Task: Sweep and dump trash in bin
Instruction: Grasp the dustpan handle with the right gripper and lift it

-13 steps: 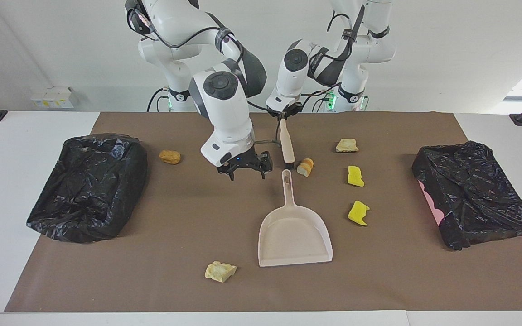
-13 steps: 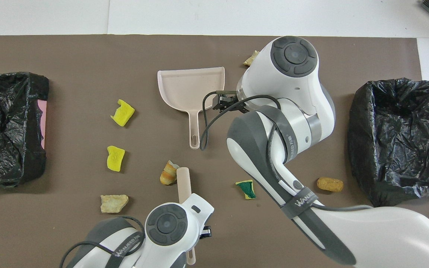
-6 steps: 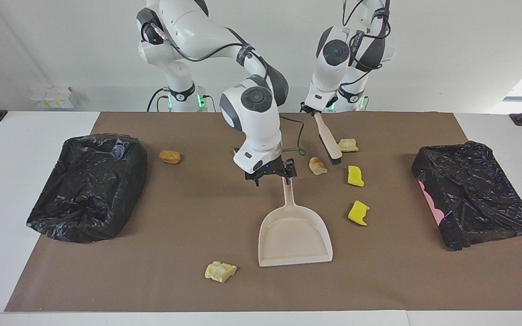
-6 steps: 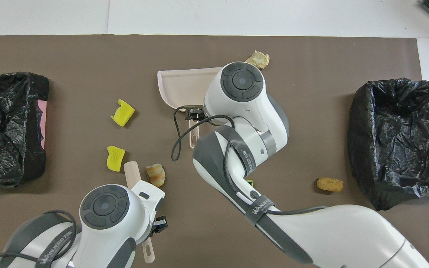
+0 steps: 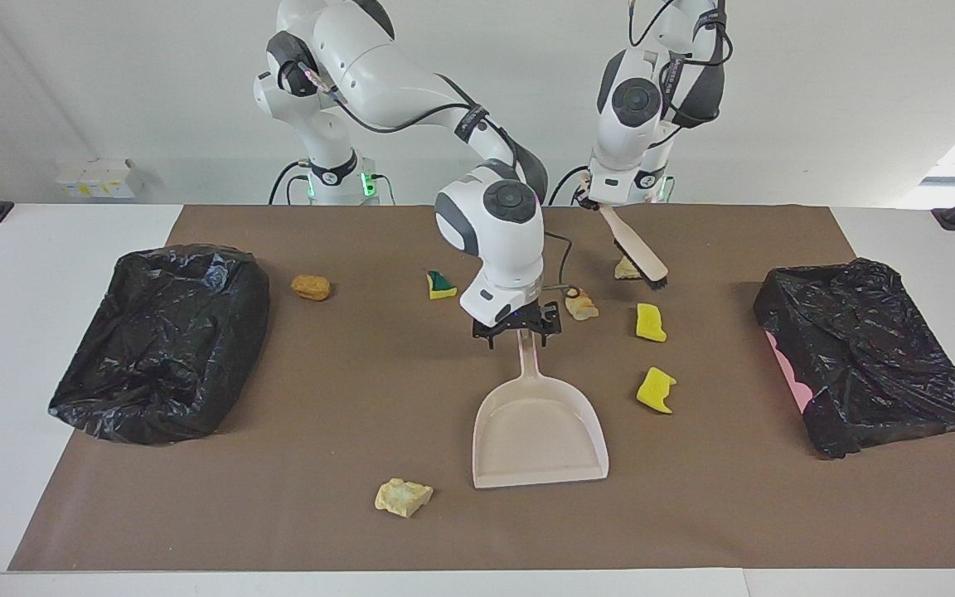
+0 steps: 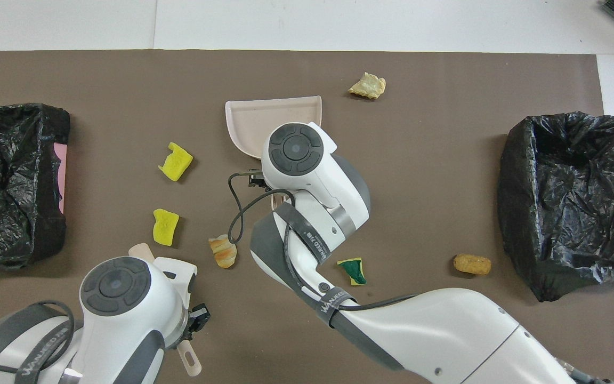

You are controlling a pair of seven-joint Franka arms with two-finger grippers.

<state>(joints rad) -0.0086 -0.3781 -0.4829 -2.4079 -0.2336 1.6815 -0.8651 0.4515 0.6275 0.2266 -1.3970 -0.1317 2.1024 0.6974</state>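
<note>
Left tool [image 5: 589, 201] pinches your beige black-bristled brush [image 5: 639, 257]; right tool [image 5: 517, 330], spread, straddles the beige plastic dustpan's [image 5: 540, 431] handle.

Dustpan [image 6: 264, 114] handle hidden under right arm overhead, beige scrap [image 5: 627, 269] partly, perhaps half, covered by brush [image 5: 639, 254]

High cam facing robots, overhead cam opposite, both see mat [image 5: 345, 390]

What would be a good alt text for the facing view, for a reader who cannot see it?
The right gripper hangs over the handle of a beige dustpan mid-table, while the left gripper holds a brush. Scraps of trash lie scattered between two black-lined bins.
</note>
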